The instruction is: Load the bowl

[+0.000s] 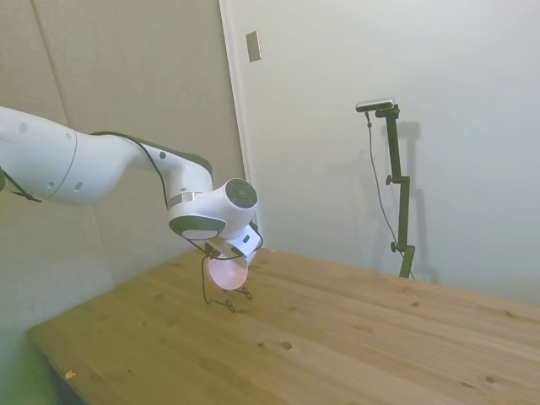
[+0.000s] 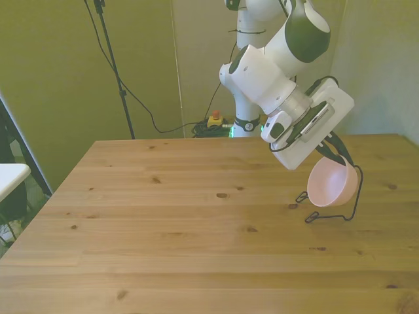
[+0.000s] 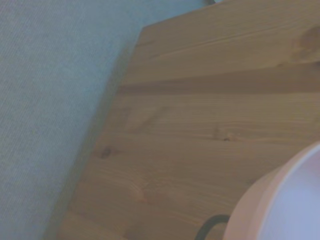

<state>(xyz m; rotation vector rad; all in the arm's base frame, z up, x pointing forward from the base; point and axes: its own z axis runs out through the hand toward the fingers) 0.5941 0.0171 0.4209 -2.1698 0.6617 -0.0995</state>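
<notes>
Pink bowl [image 2: 332,183] tilted on edge in wire stand [image 2: 335,212], right-centre of front view | tool [image 2: 327,149] at its rim, grip cannot tell | rack holds it upright on table [image 2: 163,222]

A wooden table [image 2: 196,222] of pale knotty planks fills the foreground, its boards running crosswise in the front view. A thin black wire stand [image 2: 340,196] sits on it near the front view's right edge, its feet touching the wood; the side view shows the stand [image 1: 221,291] toward the table's far side. Beyond the table, a black tripod [image 2: 114,65] with a trailing cable rises by the wall at the front view's left. A red button on a yellow box [image 2: 214,119] sits beside the robot's base behind. A grey wall plate [image 1: 253,46] hangs high in the side view.
</notes>
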